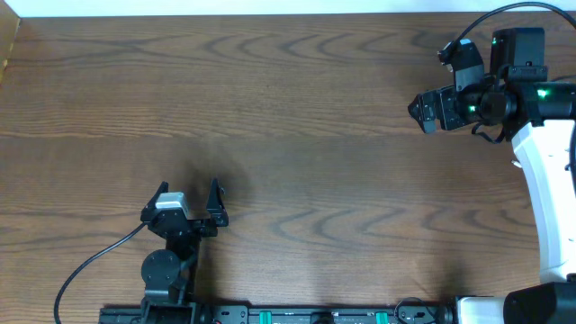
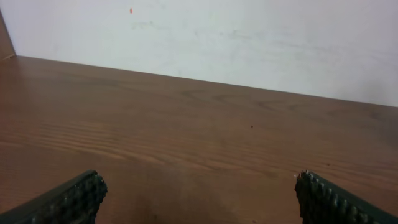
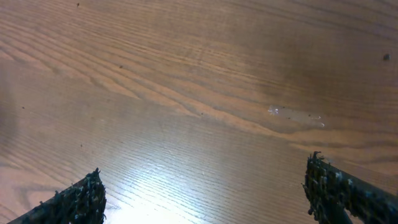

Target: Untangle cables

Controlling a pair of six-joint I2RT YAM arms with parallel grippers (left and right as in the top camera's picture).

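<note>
The cables to untangle are out of view in every frame; bare wooden table (image 1: 297, 135) shows. At the front left my left gripper (image 1: 189, 191) stands open, pointing toward the back of the table. Its wrist view has the left gripper (image 2: 200, 196) with dark ridged fingers (image 2: 74, 199) far apart and nothing between them. My right gripper (image 1: 436, 83) hangs open over the back right of the table. In its wrist view the right gripper (image 3: 202, 193) has worn black fingers (image 3: 342, 193) spread wide over wood grain, empty.
A thick black arm cable (image 1: 90, 265) loops off the left gripper. The white right arm (image 1: 549, 180) runs along the right edge. A mounting rail (image 1: 270, 315) lines the front edge. A white wall (image 2: 249, 37) rises behind the table. A small shiny smear (image 3: 295, 114) marks the wood.
</note>
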